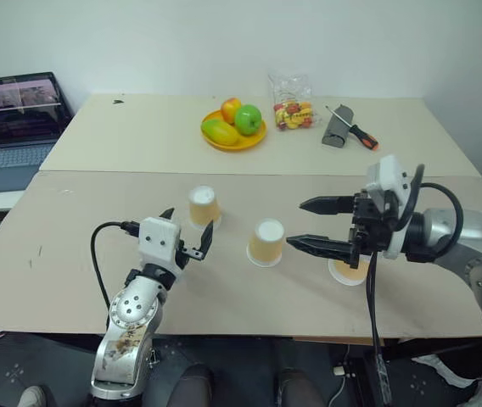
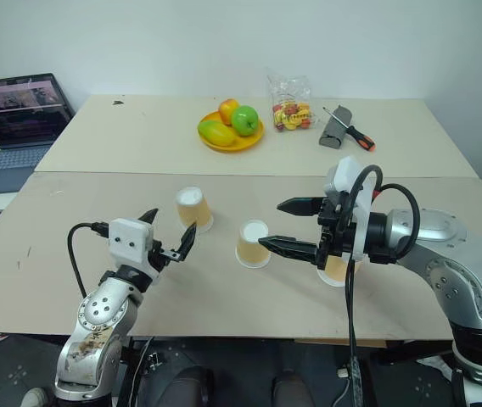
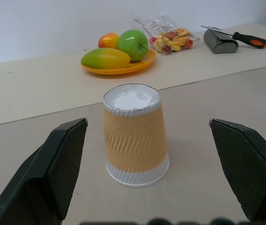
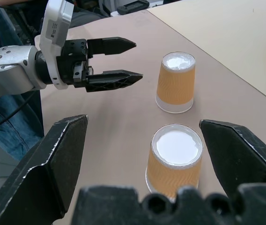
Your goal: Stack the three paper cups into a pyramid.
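Three tan ribbed paper cups stand upside down, apart on the beige tabletop, unstacked. The left pincer gapes wide at the cup at its one o'clock; right pincer wide, empty. Next: close on that cup.

three paper cups, two claws, one laptop

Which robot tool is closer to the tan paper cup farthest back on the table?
Left. The open left tool sits just beside the upside-down tan paper cup; the open right tool is farther away, past the middle cup.
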Robot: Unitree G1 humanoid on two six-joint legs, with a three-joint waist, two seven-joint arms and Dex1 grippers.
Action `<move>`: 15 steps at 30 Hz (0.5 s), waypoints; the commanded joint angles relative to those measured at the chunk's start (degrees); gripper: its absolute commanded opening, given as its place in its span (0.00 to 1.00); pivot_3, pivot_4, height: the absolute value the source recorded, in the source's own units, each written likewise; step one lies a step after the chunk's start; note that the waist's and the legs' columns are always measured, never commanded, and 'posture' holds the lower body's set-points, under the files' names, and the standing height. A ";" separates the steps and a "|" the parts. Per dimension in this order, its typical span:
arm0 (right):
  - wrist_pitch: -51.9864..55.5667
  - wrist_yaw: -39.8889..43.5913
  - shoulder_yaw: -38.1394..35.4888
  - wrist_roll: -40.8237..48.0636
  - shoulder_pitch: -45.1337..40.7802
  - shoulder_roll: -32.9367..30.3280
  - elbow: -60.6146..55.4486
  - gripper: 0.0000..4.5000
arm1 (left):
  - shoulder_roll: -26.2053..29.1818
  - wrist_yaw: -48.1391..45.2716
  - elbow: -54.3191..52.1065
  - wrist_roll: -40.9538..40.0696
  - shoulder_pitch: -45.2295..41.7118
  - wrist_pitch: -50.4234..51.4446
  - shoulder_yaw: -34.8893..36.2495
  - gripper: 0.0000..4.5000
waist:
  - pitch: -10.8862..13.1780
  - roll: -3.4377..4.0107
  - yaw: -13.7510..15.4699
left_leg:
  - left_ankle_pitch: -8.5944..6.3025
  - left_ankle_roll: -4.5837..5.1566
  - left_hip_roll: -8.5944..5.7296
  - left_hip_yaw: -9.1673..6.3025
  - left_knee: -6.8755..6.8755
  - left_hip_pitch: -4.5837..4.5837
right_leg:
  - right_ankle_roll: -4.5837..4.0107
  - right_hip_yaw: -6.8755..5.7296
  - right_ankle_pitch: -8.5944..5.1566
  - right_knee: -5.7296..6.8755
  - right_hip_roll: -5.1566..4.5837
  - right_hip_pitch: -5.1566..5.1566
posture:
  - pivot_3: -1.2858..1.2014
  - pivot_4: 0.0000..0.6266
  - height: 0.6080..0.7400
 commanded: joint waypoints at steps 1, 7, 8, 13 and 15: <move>-0.87 0.22 -1.68 0.56 -1.02 -0.18 -1.16 1.00 | 0.28 0.29 4.81 -0.31 -3.55 -2.62 1.59 0.99 | 0.00 0.00 0.00 | 0.00 0.00 -0.01 0.00 0.00 0.00 | 0.00 0.00 0.00 0.00 0.00 0.00 | 0.52 0.24 1.00; -0.28 -0.41 -2.33 1.48 -1.03 -0.32 -1.92 1.00 | 1.80 -2.06 13.53 -1.29 -9.73 -6.31 2.06 0.99 | 0.00 0.00 -0.01 | 0.00 0.00 -0.01 0.00 0.00 -0.02 | 0.00 0.00 0.00 -0.01 0.00 -0.01 | 0.52 0.24 1.00; -0.28 -0.26 -2.37 1.40 -0.87 -0.57 -2.04 1.00 | 1.74 -2.54 15.02 -1.86 -10.71 -6.85 2.29 0.99 | 0.00 0.00 0.00 | 0.00 0.00 -0.02 0.00 0.00 -0.02 | 0.00 0.00 0.00 0.00 -0.01 -0.01 | 0.52 0.24 1.00; 0.13 -0.32 -3.08 1.73 -0.51 -1.24 -2.57 1.00 | 1.51 -4.47 21.96 -2.53 -15.00 -9.03 1.86 0.99 | 0.00 0.00 -0.02 | 0.00 0.00 -0.02 0.00 0.00 -0.02 | 0.00 -0.01 0.00 -0.01 -0.01 -0.01 | 0.52 0.24 1.00; 0.38 -0.61 -3.49 2.06 -0.47 -1.19 -2.80 1.00 | 0.71 -5.52 24.80 -4.42 -17.24 -8.40 2.56 0.99 | 0.00 0.00 0.00 | 0.00 0.00 -0.02 0.00 0.00 -0.02 | 0.00 0.00 0.00 0.00 0.00 -0.02 | 0.52 0.24 1.00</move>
